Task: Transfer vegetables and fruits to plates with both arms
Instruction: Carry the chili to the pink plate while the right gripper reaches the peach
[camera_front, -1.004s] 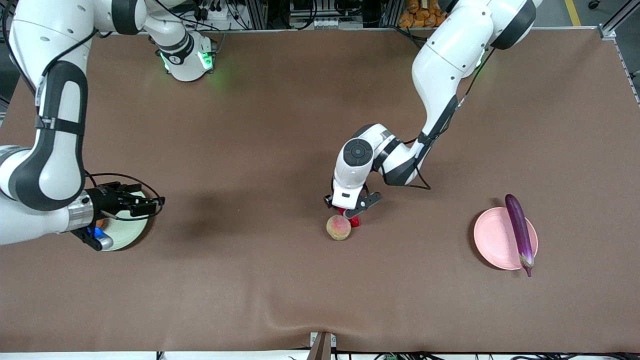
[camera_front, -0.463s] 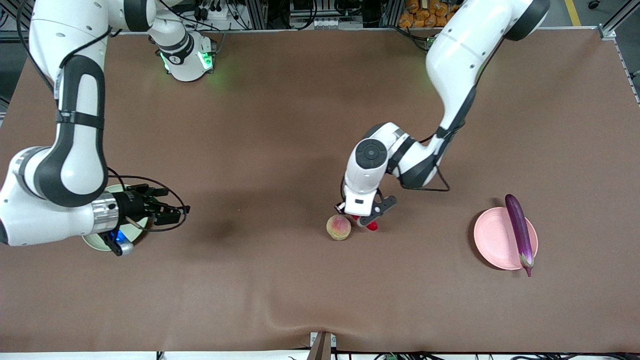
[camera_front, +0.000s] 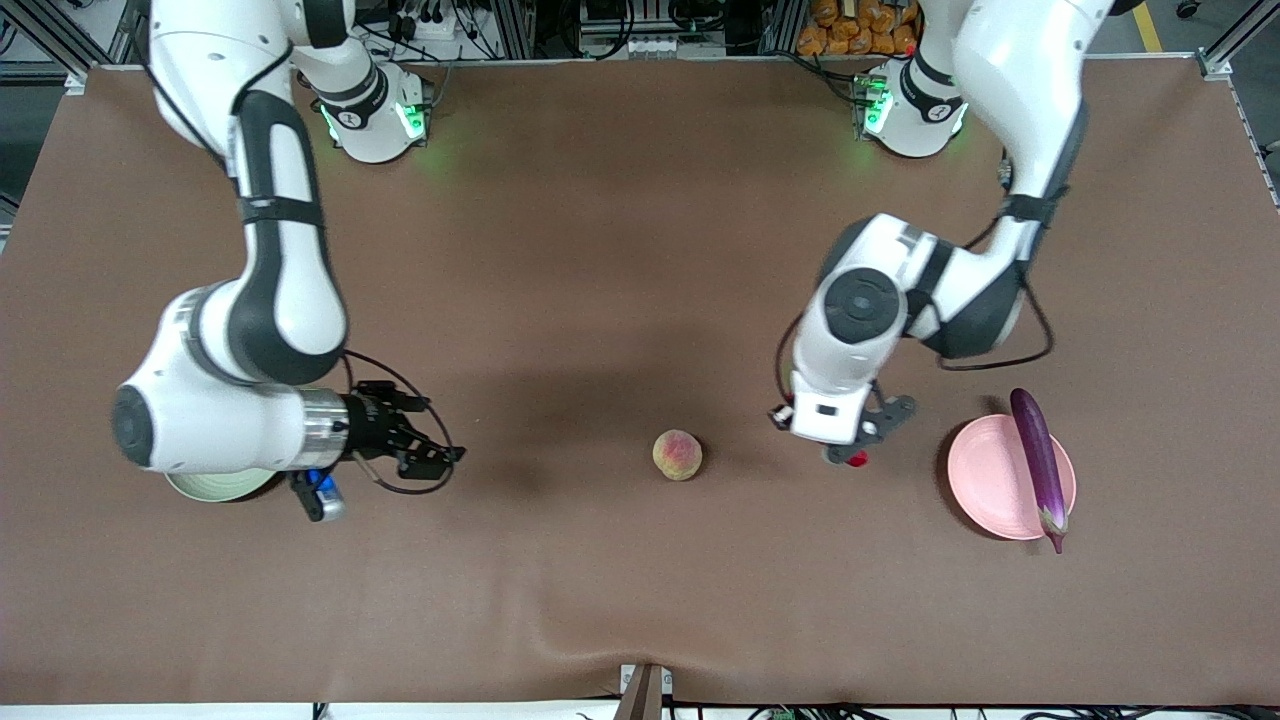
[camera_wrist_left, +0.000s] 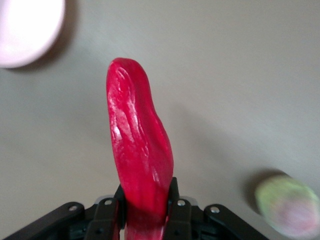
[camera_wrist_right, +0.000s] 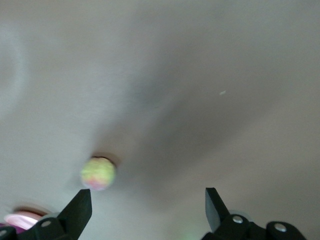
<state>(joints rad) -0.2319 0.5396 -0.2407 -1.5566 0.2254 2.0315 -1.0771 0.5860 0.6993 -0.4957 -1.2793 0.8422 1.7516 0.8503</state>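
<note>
The left gripper (camera_front: 850, 455) grips the glossy red chili pepper (camera_wrist_left: 137, 150) over the brown table (camera_front: 600, 250), while the right gripper (camera_wrist_right: 145, 210) hangs wide open over that table near the pale green round plate (camera_front: 215, 487).

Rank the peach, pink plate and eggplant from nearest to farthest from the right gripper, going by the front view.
From the right gripper, open over bare table:
1. Peach, mid-table.
2. Pink plate, toward the left arm's end.
3. Eggplant, lying across that plate's outer edge.
</note>
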